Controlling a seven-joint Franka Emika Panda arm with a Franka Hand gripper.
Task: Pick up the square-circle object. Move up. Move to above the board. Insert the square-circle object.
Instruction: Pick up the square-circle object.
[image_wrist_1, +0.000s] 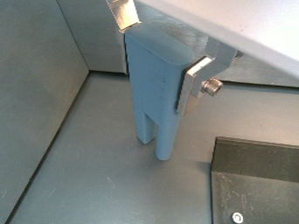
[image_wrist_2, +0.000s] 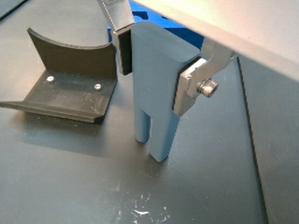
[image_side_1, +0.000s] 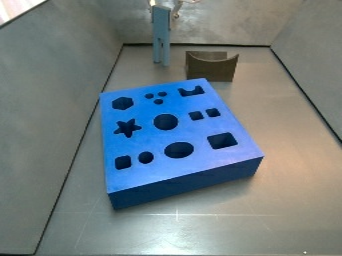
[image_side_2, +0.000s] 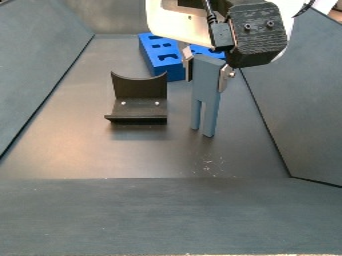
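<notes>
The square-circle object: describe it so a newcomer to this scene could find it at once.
Look past the far edge of the big blue board, where the gripper hangs. Between its fingers stands the square-circle object, upright, beside the fixture. It is tall, slim and pale blue with two prongs at its lower end; the fixture is squat and dark.

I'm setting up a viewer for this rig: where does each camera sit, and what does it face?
Wrist view: on the arm, looking down the gripper at the held square-circle object.
Wrist view: same mount, adding the fixture.
Side view: high, facing the board; gripper at the far end.
Side view: high, opposite end, gripper near.
Both side views share board, fixture and object.
</notes>
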